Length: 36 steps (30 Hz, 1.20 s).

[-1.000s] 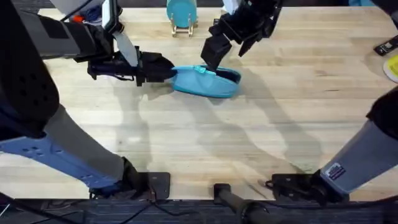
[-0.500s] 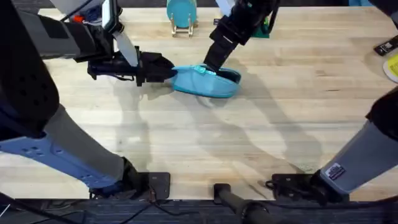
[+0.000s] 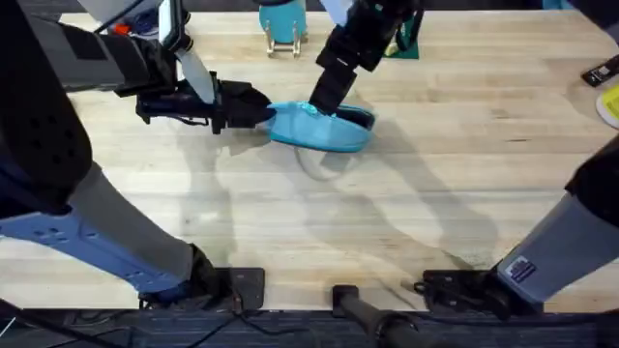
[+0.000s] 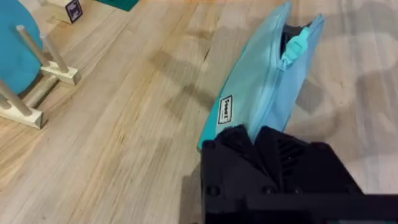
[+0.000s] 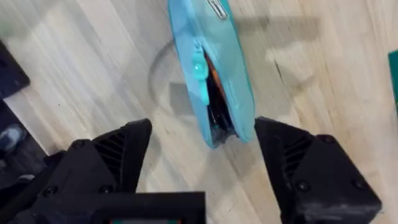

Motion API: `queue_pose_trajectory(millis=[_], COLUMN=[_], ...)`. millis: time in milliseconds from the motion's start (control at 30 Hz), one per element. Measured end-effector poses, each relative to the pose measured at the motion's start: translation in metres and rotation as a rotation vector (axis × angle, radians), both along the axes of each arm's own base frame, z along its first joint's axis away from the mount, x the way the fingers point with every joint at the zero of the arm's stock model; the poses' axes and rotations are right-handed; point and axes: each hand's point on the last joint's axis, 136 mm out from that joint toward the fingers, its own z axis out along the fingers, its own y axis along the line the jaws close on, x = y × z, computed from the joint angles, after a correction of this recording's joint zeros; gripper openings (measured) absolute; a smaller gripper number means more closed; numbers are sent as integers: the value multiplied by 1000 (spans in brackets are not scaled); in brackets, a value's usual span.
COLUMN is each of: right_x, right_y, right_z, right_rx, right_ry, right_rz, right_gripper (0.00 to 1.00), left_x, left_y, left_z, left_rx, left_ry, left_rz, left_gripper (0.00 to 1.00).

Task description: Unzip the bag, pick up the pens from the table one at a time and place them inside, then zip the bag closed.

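Observation:
The light-blue bag (image 3: 324,132) lies on the wood table (image 3: 319,222), near the middle at the back. My left gripper (image 3: 259,108) is shut on its left end, and its black fingers (image 4: 261,146) clamp the fabric. The zipper pull (image 5: 199,70) sits partway along, so the right end gapes open. Dark slim shapes and some orange show in the opening (image 5: 217,109); I cannot tell if they are the pens. My right gripper (image 3: 325,97) hovers open just above the bag near the pull (image 3: 311,109), with its fingers (image 5: 118,155) spread wide to either side.
A round teal disc on a wooden stand (image 3: 282,24) stands behind the bag. A green flat item (image 3: 406,43) lies behind the right arm. A black object (image 3: 602,72) and a yellow one (image 3: 611,104) are at the right edge. Bare wood spreads in front.
The right arm has swung a little to the left above the bag, uncovering the green item behind it. The left gripper and the bag have stayed still.

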Motion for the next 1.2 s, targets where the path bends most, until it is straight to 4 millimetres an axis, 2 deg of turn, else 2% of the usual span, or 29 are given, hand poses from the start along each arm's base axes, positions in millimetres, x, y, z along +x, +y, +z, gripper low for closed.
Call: queue_pose_trajectory(millis=[433, 700, 1067, 1200], right_x=[-21, -42, -43, -41], right_y=[23, 25, 29, 31], right_z=[2, -1, -1, -11], right_rx=[0, -32, -26, -42], right_ry=[-2, 67, 70, 90], right_rz=[82, 36, 15, 11], right_gripper=[996, 996, 993, 993], left_x=[0, 0, 0, 0], left_y=[0, 0, 0, 0], left_z=[0, 0, 0, 0], left_rx=[0, 0, 0, 0], left_ry=[0, 0, 0, 0], left_rz=[0, 0, 0, 0], left_gripper=[39, 39, 39, 38])
